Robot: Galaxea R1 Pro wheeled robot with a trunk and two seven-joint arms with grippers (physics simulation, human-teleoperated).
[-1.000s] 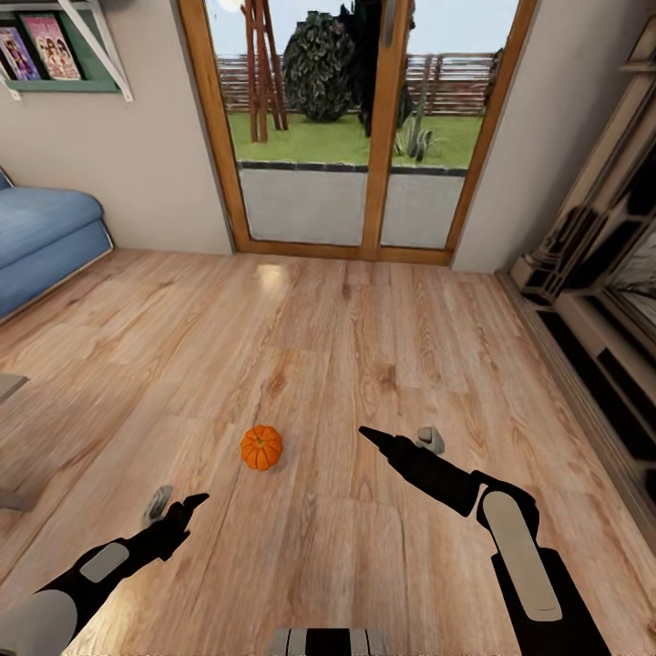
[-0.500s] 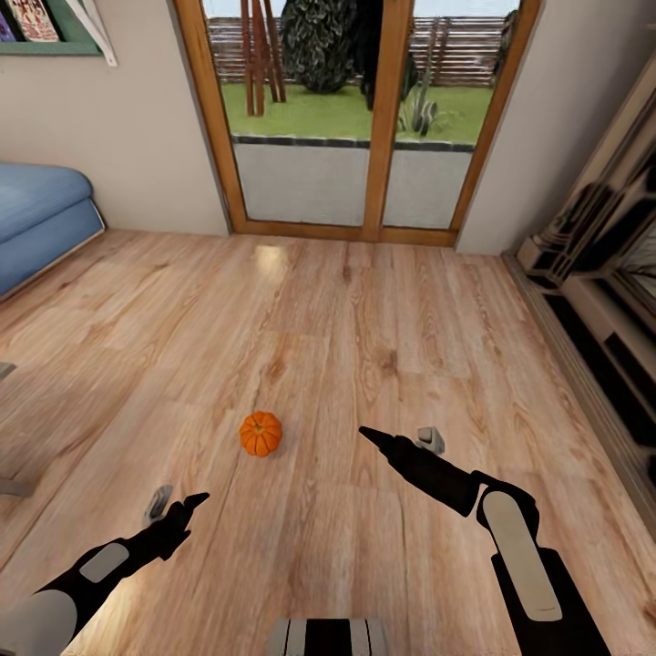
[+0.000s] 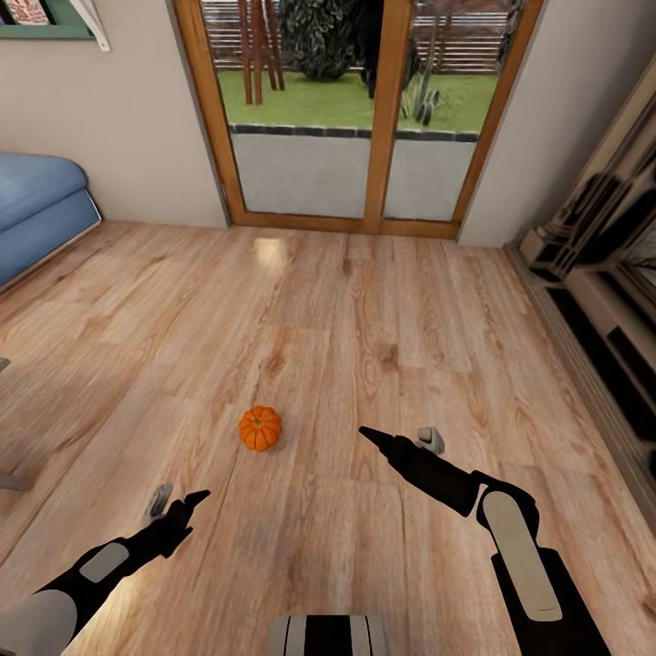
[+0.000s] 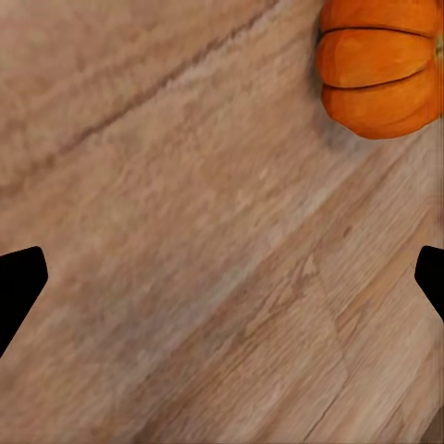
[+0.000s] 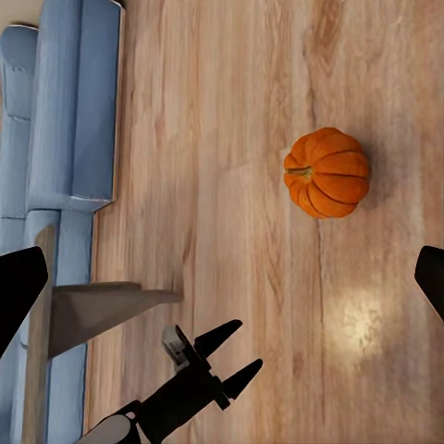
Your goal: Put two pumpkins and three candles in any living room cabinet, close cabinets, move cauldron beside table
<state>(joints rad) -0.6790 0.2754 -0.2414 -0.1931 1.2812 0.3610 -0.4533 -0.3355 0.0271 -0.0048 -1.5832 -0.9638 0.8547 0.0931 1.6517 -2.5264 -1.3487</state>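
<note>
One small orange pumpkin [image 3: 261, 428] lies on the wooden floor ahead of me, between my two arms. My left gripper [image 3: 179, 501] hangs open low over the floor, short of the pumpkin and to its left, holding nothing. In the left wrist view the pumpkin [image 4: 379, 65] sits beyond the wide-apart fingertips [image 4: 20, 285]. To the pumpkin's right, my right gripper [image 3: 398, 437] is open and empty too. The right wrist view takes in the pumpkin [image 5: 326, 172] and the left gripper [image 5: 227, 356]. Candles and cauldron are out of view.
A blue sofa [image 3: 41, 205] stands at the left wall, with a grey table's edge [image 5: 102, 305] near it. Glass doors [image 3: 355, 118] to a garden are straight ahead. A dark and pale wooden unit [image 3: 592, 301] lines the right wall; I cannot tell if it is the cabinet.
The whole head picture has shifted upward, so the camera has tilted down a little. Both arms hold the same pose and the pumpkin has not moved on the floor.
</note>
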